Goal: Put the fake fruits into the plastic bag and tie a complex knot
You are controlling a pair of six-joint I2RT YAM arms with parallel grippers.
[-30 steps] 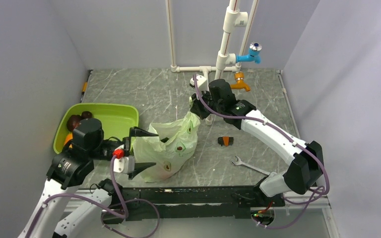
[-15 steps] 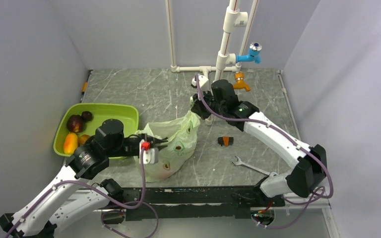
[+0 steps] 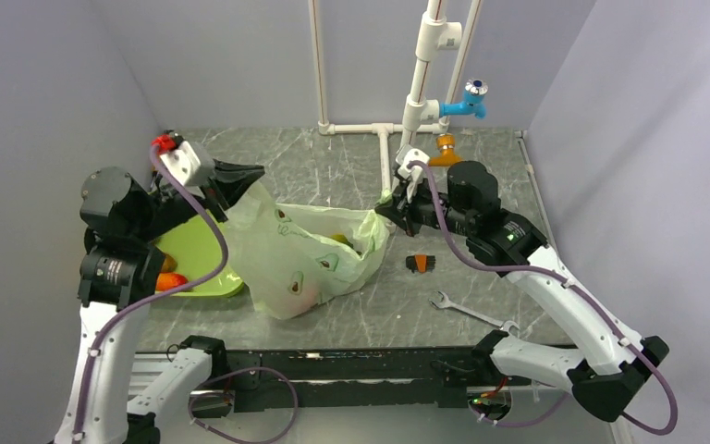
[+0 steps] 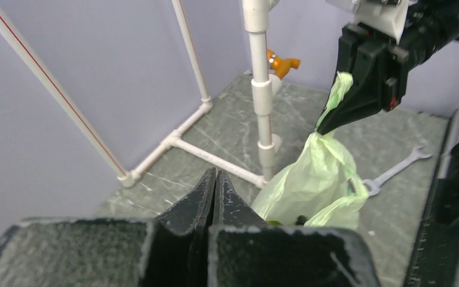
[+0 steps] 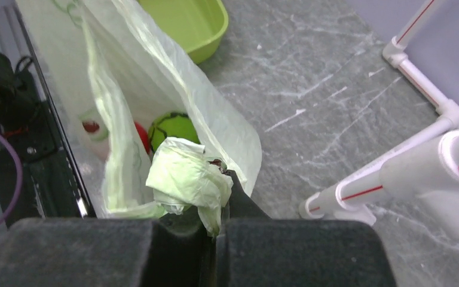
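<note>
Across the middle of the grey marbled tabletop (image 3: 305,166), the thin, crinkly, translucent pale green plastic bag (image 3: 310,254) stretches between the left gripper (image 3: 254,176), pinched shut on its raised left rim, and the right gripper (image 3: 390,205), clamped on a bunched handle near the white pipe upright (image 3: 385,171). A glossy green fake fruit (image 5: 173,127) shows inside. Bare marble lies behind; the lime-green rigid tray (image 3: 199,250) sits just beside its left side.

- Table (image 3: 333,176): grey-green marbled top.
- Lime-green tray (image 3: 205,270): on the left side.
- Plastic bag (image 3: 310,264): pale green, its bottom resting at centre, just right of the tray.
- Small orange-and-black object (image 3: 417,264): right of the bag.
- Wrench (image 3: 467,311): near right.
- White pipe frame (image 3: 356,129): along the far edge.
</note>
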